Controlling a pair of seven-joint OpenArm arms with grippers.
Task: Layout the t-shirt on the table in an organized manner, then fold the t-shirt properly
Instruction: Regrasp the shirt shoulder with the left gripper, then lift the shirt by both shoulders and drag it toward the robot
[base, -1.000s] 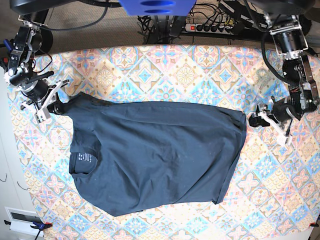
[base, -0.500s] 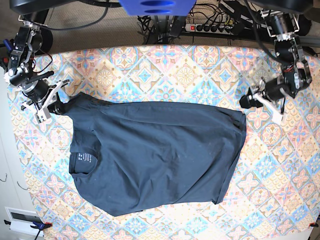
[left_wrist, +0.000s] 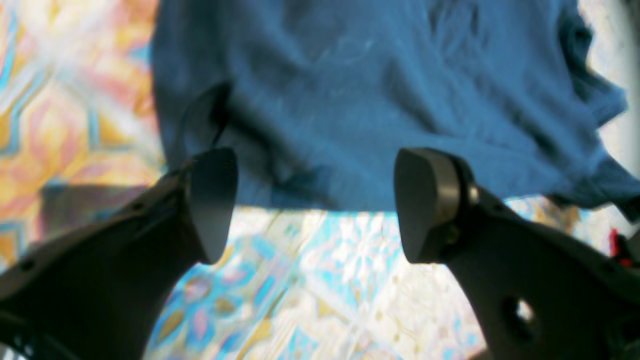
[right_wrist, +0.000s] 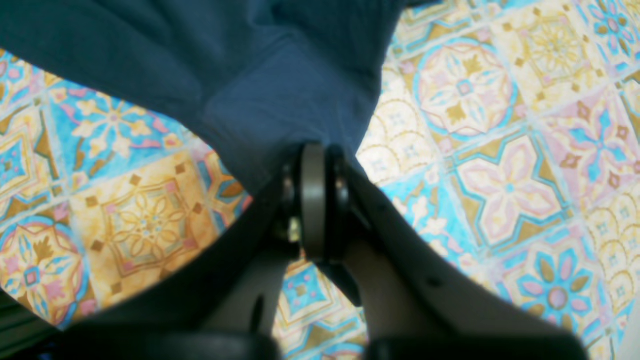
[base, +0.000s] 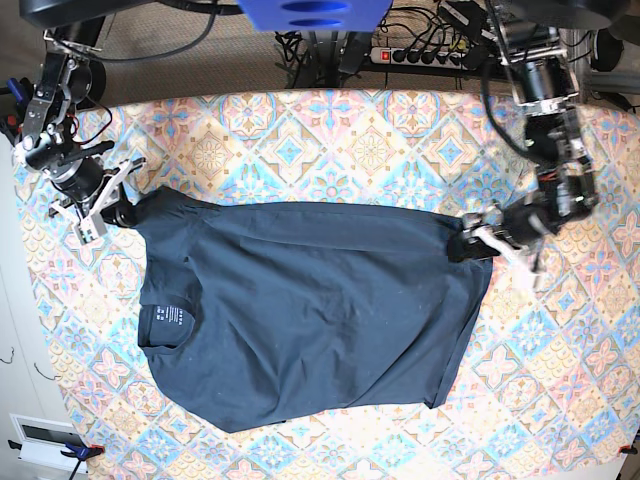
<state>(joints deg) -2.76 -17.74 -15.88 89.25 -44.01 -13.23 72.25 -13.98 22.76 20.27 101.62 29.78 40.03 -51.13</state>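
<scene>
Base view shows one t-shirt (base: 310, 310), dark blue, lying spread on one flowery table (base: 330, 130). Two claws are near it. At 9 o'clock the right claw (base: 118, 213) is pinched tight on the t-shirt's sleeve. At 3 o'clock the left claw (base: 468, 242) is wide open at the cloth's edge, with nothing gripped between its two fingers (left_wrist: 212, 200).
</scene>
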